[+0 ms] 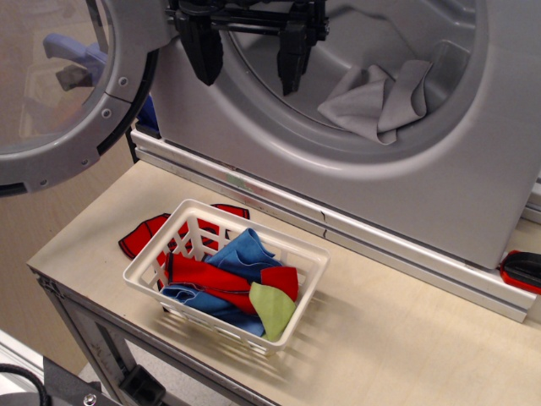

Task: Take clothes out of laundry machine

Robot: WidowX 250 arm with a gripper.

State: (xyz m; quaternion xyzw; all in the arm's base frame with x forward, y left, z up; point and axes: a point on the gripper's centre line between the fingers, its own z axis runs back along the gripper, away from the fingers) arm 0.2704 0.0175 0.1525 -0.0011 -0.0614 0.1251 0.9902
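Grey cloth [379, 100] in drum, long axis w/ mouth rim, claw [248, 66] open.

Bright even indoor light, soft shadow under basket [226, 272], slightly soft focus

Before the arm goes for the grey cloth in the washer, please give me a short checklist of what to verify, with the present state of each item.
1. Door swung open, away from the drum mouth: ok.
2. Grey cloth visible and within the drum of the laundry machine: ok, it lies on the drum's right side.
3. Gripper open and empty: ok, the fingers stand apart with nothing between.
4. Gripper lined up over the cloth: not ok, it is to the cloth's left.
5. Basket has room: cannot tell; it already holds red, blue and green cloths.
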